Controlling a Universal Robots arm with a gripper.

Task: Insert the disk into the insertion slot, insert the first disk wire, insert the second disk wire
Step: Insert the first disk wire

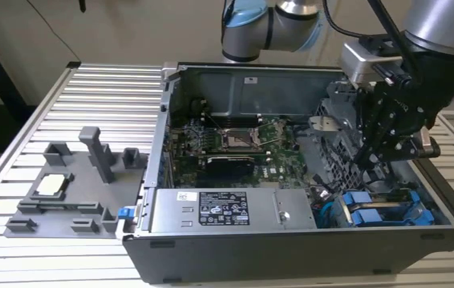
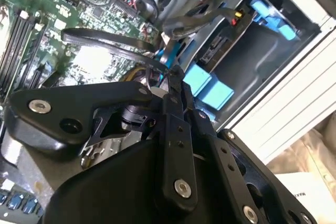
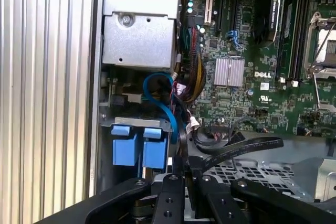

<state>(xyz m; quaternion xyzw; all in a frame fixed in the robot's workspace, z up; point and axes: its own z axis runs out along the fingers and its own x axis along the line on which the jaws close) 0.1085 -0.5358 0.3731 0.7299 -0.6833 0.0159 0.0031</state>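
The disk (image 1: 381, 211) sits in its blue frame inside the insertion slot (image 1: 346, 175), a grey perforated cage at the case's corner on the exterior view's right. Its blue tabs (image 3: 135, 149) (image 2: 208, 85) face outward. A blue wire (image 3: 159, 95) loops from the disk's end toward the board. My gripper (image 1: 369, 161) hangs inside the case just above the cage. In both wrist views its fingers stand pressed together (image 3: 181, 165) (image 2: 176, 75), and the end of a black flat wire (image 3: 239, 149) (image 2: 113, 39) runs in between them.
The open computer case (image 1: 291, 252) lies on a slatted metal table (image 1: 90, 90). A silver power supply (image 1: 227, 210) lies beside the cage, with the green motherboard (image 1: 235, 144) behind it. A grey fixture tray (image 1: 66, 180) lies on the exterior view's left.
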